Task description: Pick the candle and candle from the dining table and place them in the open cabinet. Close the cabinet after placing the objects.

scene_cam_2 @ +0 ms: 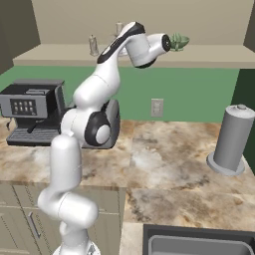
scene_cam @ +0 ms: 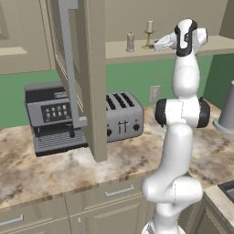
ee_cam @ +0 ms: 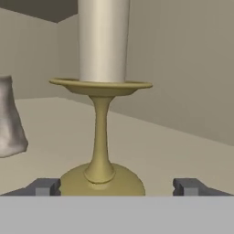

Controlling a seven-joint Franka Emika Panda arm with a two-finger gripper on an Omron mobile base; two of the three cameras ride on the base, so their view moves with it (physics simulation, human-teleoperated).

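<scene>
Straight ahead of the tool [ee_cam: 117, 186], between its spread fingertips [ee_cam: 45, 186], the taper candle [ee_cam: 102, 41] stands upright in its brass candlestick on the cabinet shelf [scene_cam: 132, 51], untouched by either finger. The tool is open, holding nothing. Left of it stands the stubby candle [scene_cam: 130, 42]. The cabinet door [scene_cam: 68, 59] hangs open above the marble surface [scene_cam: 55, 169].

The arm [scene_cam: 183, 132] is glossy white, built of rounded tubular links with black bands at the joints. Two small dark grey fingertips [ee_cam: 43, 187], seemingly square-ended, sit at six o'clock in the hand view.
</scene>
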